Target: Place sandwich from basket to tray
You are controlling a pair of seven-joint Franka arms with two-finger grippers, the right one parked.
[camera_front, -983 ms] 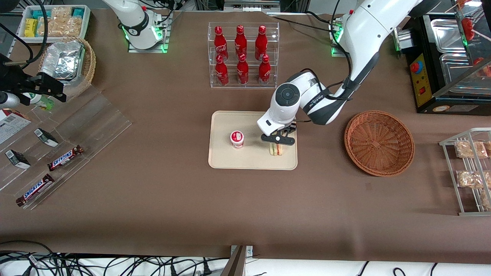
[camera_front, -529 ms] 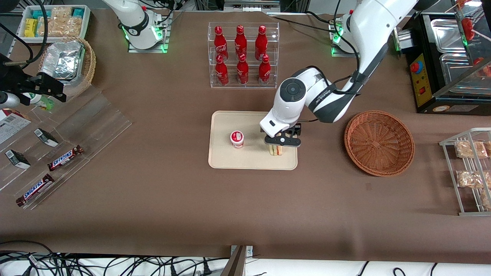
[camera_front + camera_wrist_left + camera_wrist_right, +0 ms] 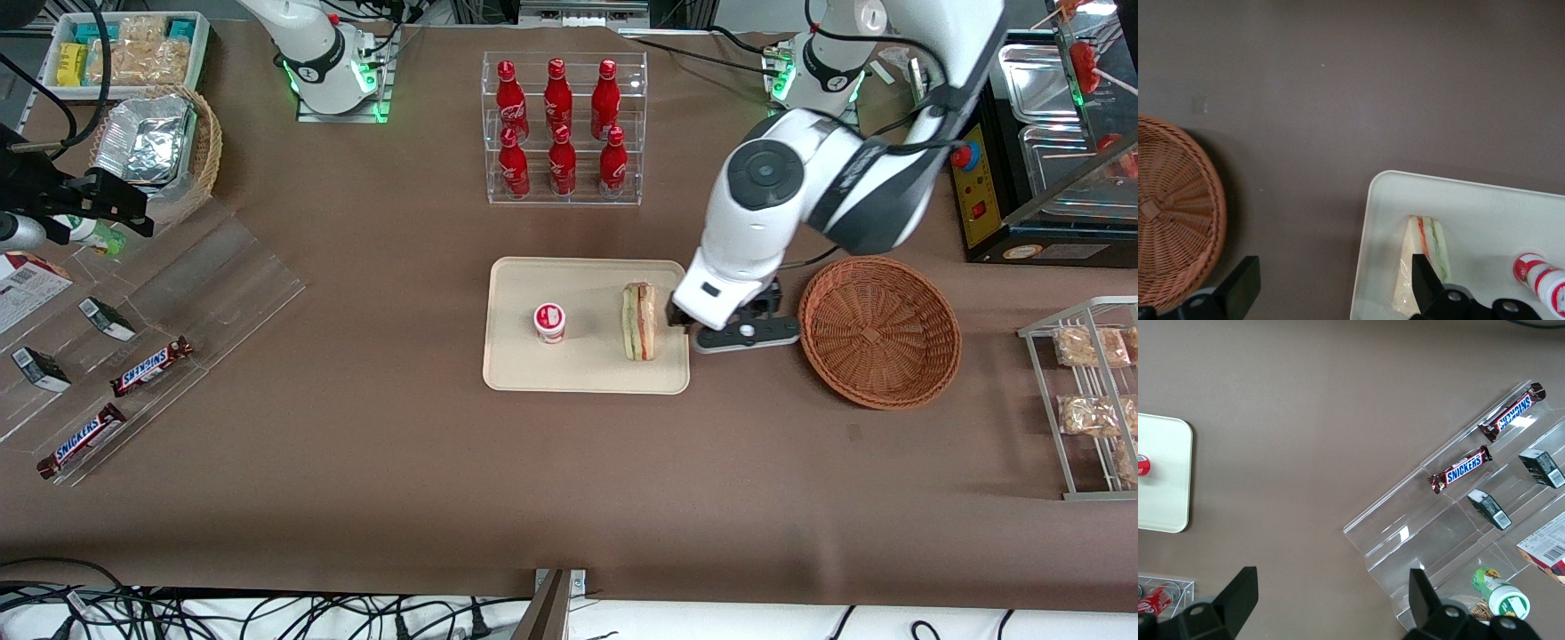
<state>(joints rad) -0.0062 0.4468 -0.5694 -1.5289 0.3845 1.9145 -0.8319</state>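
The sandwich [image 3: 638, 322] stands on edge on the cream tray [image 3: 569, 369], near the tray edge that faces the basket, with nothing holding it. In the left wrist view the sandwich [image 3: 1425, 257] shows its red and green layers on the tray [image 3: 1485, 213]. My left gripper [image 3: 745, 334] hovers over bare table between tray and basket, open and empty [image 3: 1333, 290]. The reddish-brown basket [image 3: 878, 331] holds nothing; the wrist view also catches the basket [image 3: 1175, 220].
A small cup with a red-and-white lid [image 3: 549, 322] stands on the tray beside the sandwich. A rack of red bottles [image 3: 562, 129] stands farther from the camera than the tray. A wire rack with snack bags [image 3: 1089, 391] and a black appliance [image 3: 1022, 160] sit at the working arm's end.
The gripper has let go of the sandwich, risen and moved off the tray toward the basket. The sandwich stays on the tray.
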